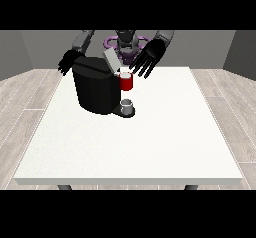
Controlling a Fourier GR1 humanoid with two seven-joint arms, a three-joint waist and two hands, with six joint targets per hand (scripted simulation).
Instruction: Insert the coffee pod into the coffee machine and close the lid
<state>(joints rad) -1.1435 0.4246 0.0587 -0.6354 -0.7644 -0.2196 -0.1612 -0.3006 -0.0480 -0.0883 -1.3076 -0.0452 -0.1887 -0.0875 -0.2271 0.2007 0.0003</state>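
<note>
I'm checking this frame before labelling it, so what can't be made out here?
- Front view: the pod can't be found; the machine's red holder may hide it.
- The hand at the view's left sits partly behind the machine.
- The cup is too small to see inside.

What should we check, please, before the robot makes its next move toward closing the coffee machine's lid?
1. Lid position: the lid stands raised and tilted above the coffee machine, not closed. Not ok yet.
2. Pod seated: the pod itself cannot be made out in the red holder. Cannot tell.
3. Hand at the view's right: fingers spread, holding nothing, beside the lid and above the holder. Ok.
4. Hand at the view's left: behind the machine's far corner, fingers spread and empty. Ok.
5. Cup: upright on the machine's base under the holder. Ok.
6. Machine standing upright on the table. Ok.
</note>
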